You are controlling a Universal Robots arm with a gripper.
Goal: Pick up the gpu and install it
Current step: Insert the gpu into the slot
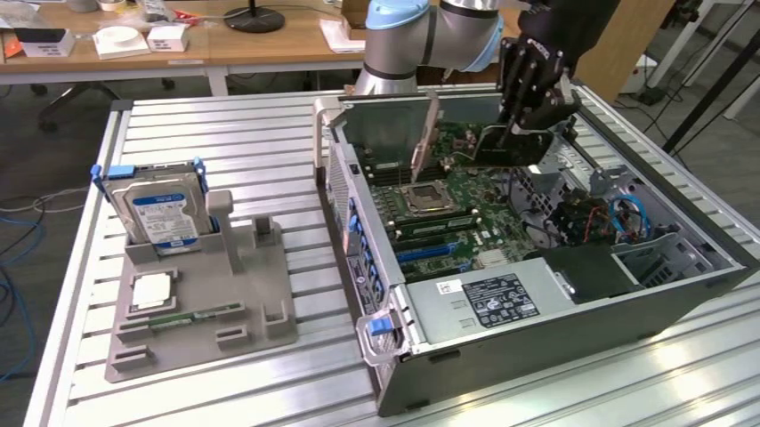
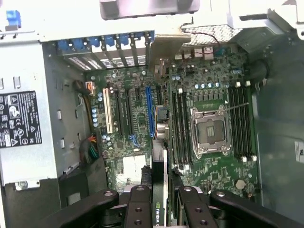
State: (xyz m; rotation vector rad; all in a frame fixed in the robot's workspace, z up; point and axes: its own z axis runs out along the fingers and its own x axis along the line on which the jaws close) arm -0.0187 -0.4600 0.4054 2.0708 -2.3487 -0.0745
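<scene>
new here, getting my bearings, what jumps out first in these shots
The open computer case dominates the middle. Inside it the gripper is shut on the gpu, over the motherboard. At the exterior view's left, a blue-labelled hard drive stands in a grey holder.

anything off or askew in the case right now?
Nothing looks broken, spilled or askew. The gpu sits edge-on and straight between the fingers over the motherboard. CPU socket is bare, no cooler; hard drive stands in its holder.

Slatted metal table (image 1: 238, 142) carries grey fixture (image 1: 202, 349), open computer case (image 1: 570, 331).
</scene>
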